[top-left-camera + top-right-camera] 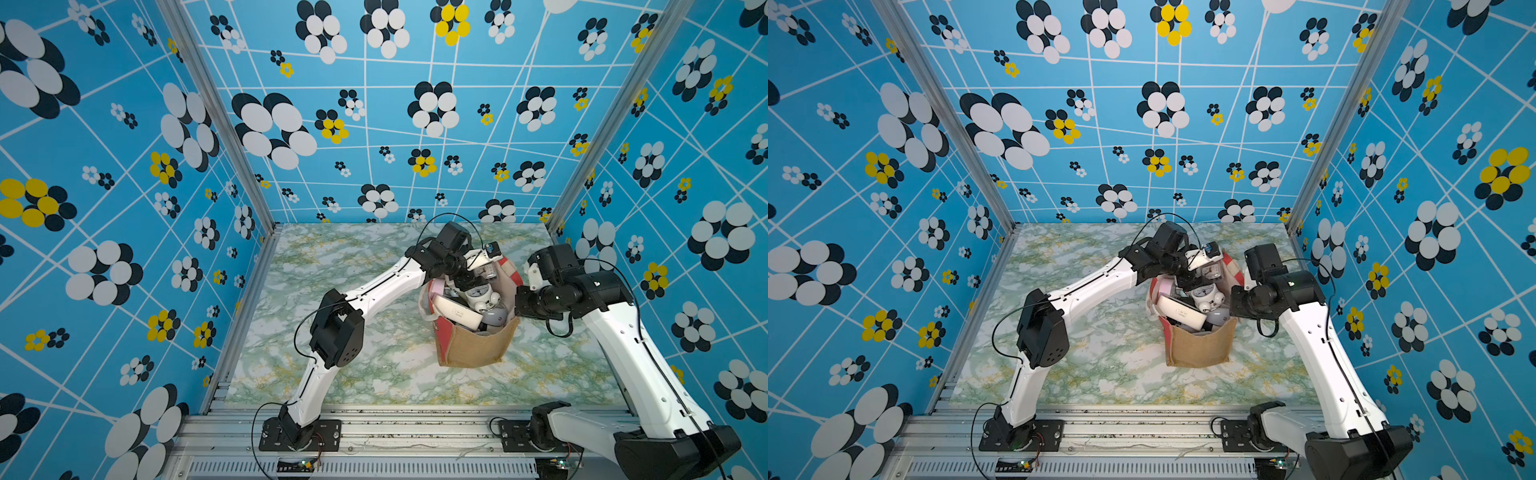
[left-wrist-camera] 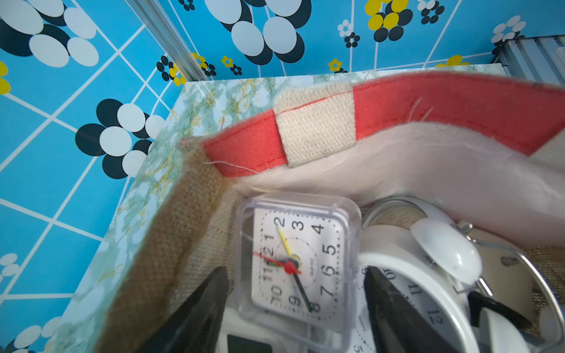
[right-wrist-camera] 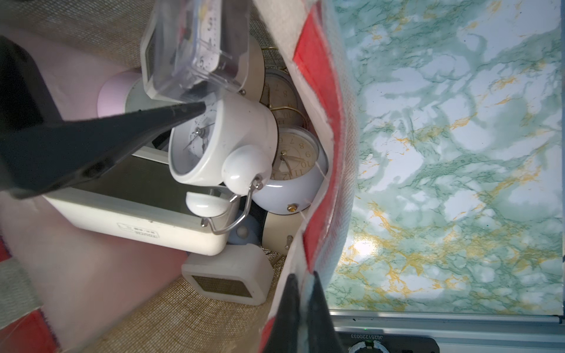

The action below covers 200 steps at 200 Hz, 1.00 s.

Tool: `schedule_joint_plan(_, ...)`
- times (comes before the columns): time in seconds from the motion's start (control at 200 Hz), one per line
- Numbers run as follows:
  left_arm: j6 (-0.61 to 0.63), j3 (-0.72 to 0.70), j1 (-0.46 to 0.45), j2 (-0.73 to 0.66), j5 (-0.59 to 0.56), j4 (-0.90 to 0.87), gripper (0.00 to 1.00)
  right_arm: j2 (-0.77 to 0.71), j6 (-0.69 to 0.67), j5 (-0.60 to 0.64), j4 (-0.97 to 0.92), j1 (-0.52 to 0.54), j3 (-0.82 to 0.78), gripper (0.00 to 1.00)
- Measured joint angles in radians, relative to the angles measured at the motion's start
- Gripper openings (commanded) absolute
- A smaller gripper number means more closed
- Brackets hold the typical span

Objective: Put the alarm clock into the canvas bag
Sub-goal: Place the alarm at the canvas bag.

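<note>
Clear square alarm clock inside the canvas bag at its 12 o'clock end, left end effector spread wide on both sides of it, white bell clock crowding it at 6 o'clock, right end effector pinching bag rim at 3 o'clock, tabletop underneath

The clear square alarm clock shows dial numerals 1 to 12.
</note>
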Motion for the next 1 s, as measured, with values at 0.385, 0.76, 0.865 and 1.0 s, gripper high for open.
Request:
schedule_joint_plan(0.385, -0.051, -0.02, -0.001, -0.066, -0.009, 0.007, 0.87, -0.002, 0.003, 0.0, 0.007, 0.0, -0.004, 0.01)
schedule_joint_plan(0.76, -0.325, -0.029, 0.008, -0.27, -0.195, -0.076, 0.8, 0.004, 0.011, 0.017, 0.019, -0.001, 0.005, 0.38)
schedule_joint_plan(0.865, -0.462, -0.027, 0.029, -0.311, -0.259, -0.164, 0.81, 0.033, 0.01, 0.036, 0.024, -0.007, 0.042, 0.42)
schedule_joint_plan(1.0, -0.612, -0.067, 0.053, -0.361, -0.328, -0.271, 0.82, 0.084, 0.008, 0.057, 0.048, -0.025, 0.085, 0.45)
